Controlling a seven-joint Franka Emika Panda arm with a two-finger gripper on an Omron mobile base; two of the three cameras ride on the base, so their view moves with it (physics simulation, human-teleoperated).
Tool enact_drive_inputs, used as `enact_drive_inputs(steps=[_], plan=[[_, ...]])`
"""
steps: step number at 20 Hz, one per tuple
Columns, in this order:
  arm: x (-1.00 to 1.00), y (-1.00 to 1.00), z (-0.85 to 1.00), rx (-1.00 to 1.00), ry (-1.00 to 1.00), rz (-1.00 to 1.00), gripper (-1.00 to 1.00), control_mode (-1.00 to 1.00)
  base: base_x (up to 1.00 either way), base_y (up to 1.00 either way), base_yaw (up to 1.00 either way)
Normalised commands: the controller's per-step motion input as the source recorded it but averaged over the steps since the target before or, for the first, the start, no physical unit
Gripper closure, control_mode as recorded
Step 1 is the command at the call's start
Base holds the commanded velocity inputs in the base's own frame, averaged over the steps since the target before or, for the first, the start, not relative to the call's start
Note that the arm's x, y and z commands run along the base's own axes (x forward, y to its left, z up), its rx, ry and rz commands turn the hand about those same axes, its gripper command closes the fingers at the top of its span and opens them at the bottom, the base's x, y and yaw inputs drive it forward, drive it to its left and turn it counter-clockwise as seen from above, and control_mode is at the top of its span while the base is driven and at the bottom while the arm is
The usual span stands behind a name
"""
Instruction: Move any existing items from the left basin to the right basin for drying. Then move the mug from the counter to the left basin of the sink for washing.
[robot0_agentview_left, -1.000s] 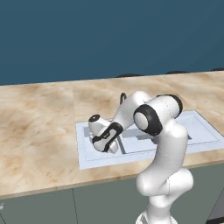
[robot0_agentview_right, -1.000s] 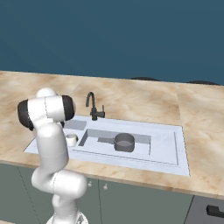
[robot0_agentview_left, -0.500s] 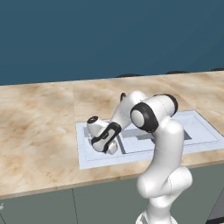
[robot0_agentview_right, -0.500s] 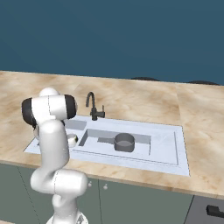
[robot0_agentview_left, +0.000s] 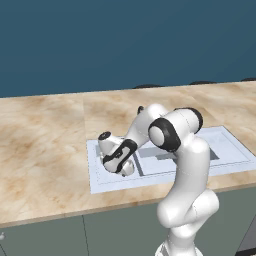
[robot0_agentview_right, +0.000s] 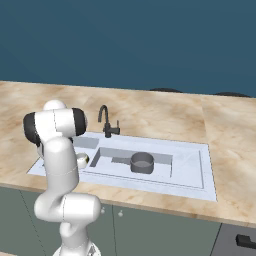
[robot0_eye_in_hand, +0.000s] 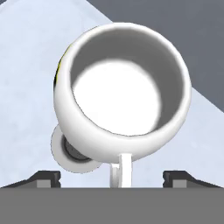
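Note:
The white mug fills the hand view, mouth toward the camera, its handle pointing back between my fingertips. It rests in the left basin over the round drain. My gripper hangs just above it, open, with the fingers wide apart and off the mug's sides. From the right base, the mug peeks out beside my arm. In the left base view my gripper reaches down into that basin. The dark grey pan sits in the right basin.
A black curved faucet stands at the back of the sink rim, between the basins. Beige marble counter runs on both sides of the sink. My own forearm crosses over the divider and hides much of the right basin from the left base.
The hand has stayed low over the left basin, and the arm's upper joints have shifted a little. The pan lies where it was, but the mug has turned and tipped a little.

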Motion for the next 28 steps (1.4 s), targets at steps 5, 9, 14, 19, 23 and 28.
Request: enact_drive_inputs(steps=[5, 9, 14, 19, 23, 28], plan=[[-0.06, 0.0, 0.36, 0.0, 0.0, 0.0, -1.0, -1.0, 0.0, 0.0, 0.0], [-0.1, 0.0, 0.47, -0.01, 0.0, 0.0, -1.0, -1.0, 0.0, 0.0, 0.0], [-0.18, 0.0, 0.4, -0.02, 0.0, 0.0, -1.0, -1.0, 0.0, 0.0, 0.0], [-0.38, 0.01, 0.52, -0.05, 0.0, 0.0, -1.0, -1.0, 0.0, 0.0, 0.0], [-0.41, 0.06, 0.52, -0.08, 0.0, 0.0, -1.0, -1.0, 0.0, 0.0, 0.0], [-0.45, 0.12, 0.54, -0.1, 0.0, 0.0, -1.0, -1.0, 0.0, 0.0, 0.0]])
